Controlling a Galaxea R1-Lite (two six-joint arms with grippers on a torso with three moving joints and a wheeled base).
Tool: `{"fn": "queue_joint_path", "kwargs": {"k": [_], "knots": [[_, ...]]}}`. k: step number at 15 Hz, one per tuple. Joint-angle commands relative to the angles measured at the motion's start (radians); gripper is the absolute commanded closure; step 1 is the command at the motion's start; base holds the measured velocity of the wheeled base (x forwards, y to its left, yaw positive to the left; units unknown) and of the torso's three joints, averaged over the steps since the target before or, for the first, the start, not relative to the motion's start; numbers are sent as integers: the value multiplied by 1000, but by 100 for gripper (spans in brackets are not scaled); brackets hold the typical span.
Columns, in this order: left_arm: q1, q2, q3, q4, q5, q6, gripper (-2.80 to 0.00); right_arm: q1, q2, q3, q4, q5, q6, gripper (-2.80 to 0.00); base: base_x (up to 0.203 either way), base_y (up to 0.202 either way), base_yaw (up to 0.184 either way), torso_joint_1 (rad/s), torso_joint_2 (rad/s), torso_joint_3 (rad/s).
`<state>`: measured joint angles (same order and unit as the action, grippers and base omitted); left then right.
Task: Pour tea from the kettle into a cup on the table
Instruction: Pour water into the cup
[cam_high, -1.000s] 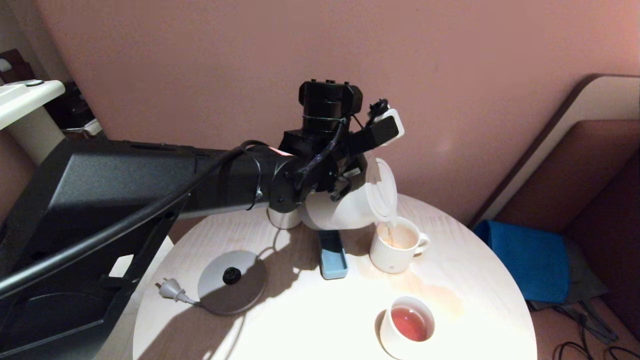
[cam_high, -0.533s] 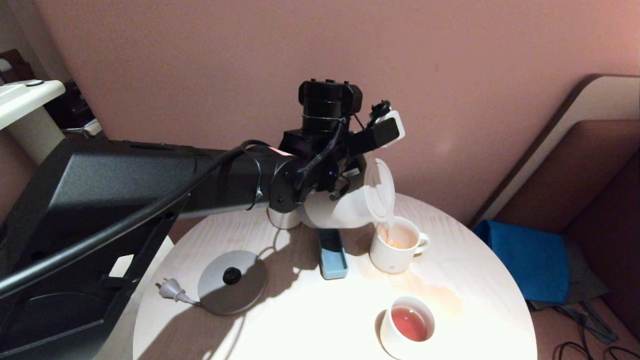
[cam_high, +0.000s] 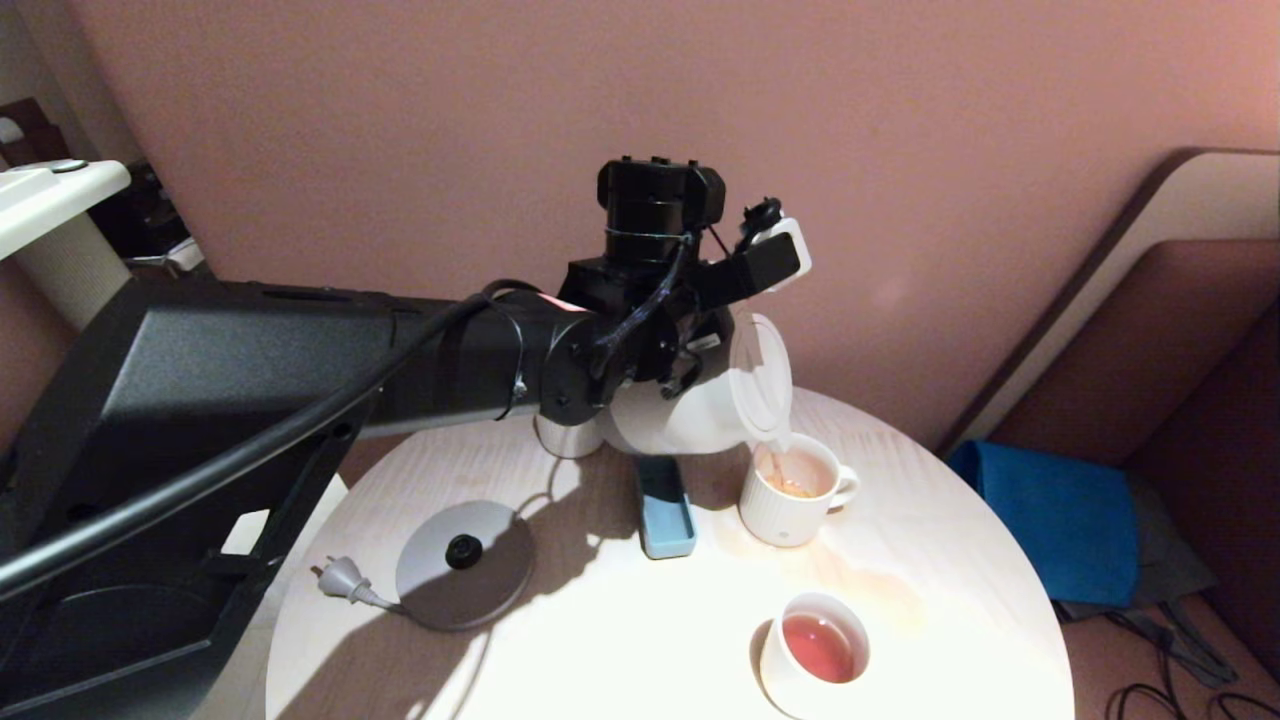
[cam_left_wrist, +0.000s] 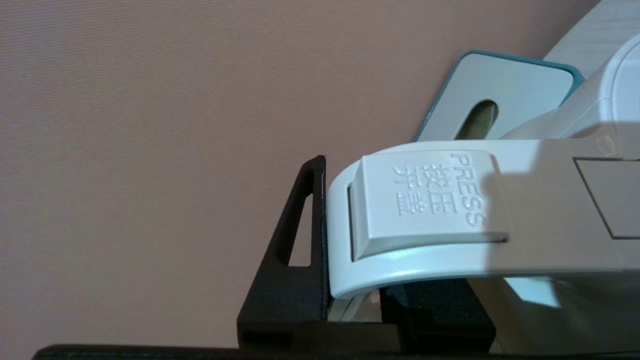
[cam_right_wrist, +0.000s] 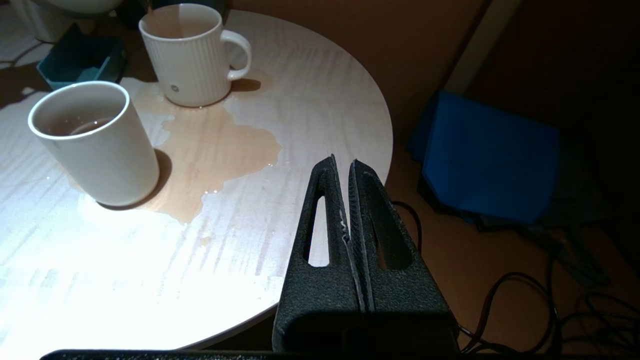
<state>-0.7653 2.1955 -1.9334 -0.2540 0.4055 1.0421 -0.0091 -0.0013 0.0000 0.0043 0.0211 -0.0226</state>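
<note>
White kettle (cam_high: 690, 415) clamped by handle in left claw (cam_left_wrist: 350, 300), tipped over ribbed cup (cam_high: 790, 497) on bench (cam_high: 950, 600); tea (cam_high: 783, 472) streaming in; spill (cam_right_wrist: 210, 145) noted; best held steady, spout centred; right claw (cam_right_wrist: 345, 200) closed, idle beside bench.

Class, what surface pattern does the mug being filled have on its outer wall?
Vertical ribs on the cream-white cup, with a small dark dot near its base; the right wrist view shows it best.
</note>
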Motion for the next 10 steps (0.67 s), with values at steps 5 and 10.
{"fn": "queue_joint_path", "kwargs": {"k": [5, 10], "knots": [[0, 3, -1, -1, 3, 6, 0, 0, 1, 0, 0, 0, 0, 0, 0, 0, 0, 0, 0, 0], [0, 1, -1, 2, 3, 10, 0, 0, 1, 0, 0, 0, 0, 0, 0, 0, 0, 0, 0, 0]]}}
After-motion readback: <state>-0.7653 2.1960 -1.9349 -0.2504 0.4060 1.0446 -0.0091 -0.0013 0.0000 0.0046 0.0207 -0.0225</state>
